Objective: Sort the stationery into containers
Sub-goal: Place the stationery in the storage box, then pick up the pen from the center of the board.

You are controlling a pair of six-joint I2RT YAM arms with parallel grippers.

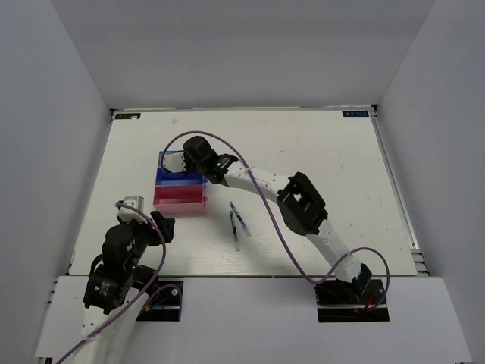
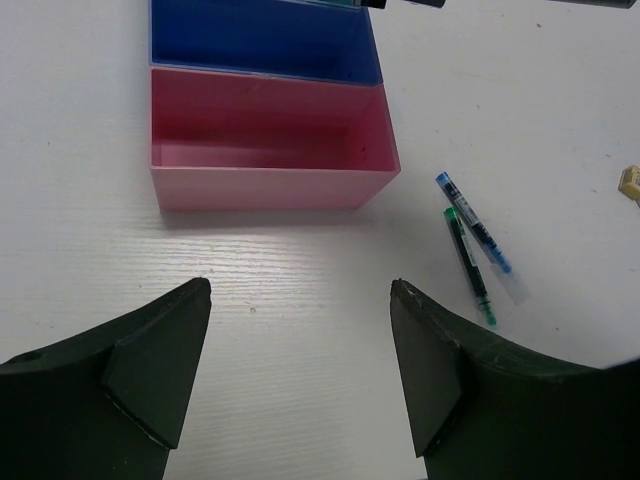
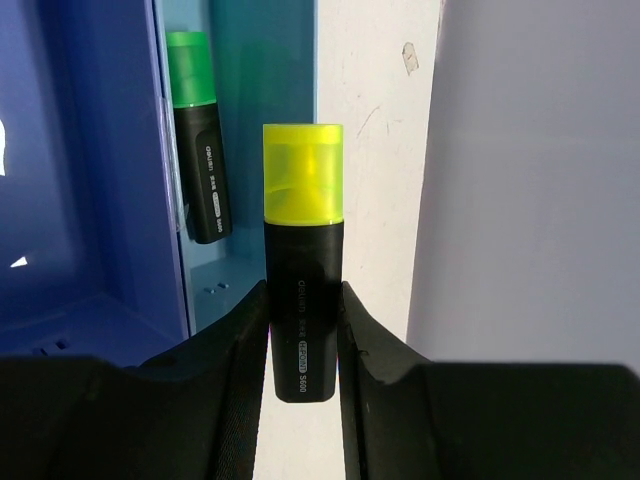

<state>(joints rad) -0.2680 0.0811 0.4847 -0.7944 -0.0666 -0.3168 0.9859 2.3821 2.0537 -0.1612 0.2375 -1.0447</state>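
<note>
Yellow-capped black highlighter (image 3: 303,240) is pinched by right end effector (image 3: 302,305); left end effector (image 2: 300,300) spread.

The left pincer (image 2: 300,300) gapes over the worktop (image 2: 300,260). The pink tray (image 2: 270,190) touches the dark blue tray (image 2: 260,40). Right of them lie the green pen (image 2: 470,265) and blue pen (image 2: 480,237).

Left claw (image 2: 300,305) agape, right claw (image 3: 302,310) clamped
</note>
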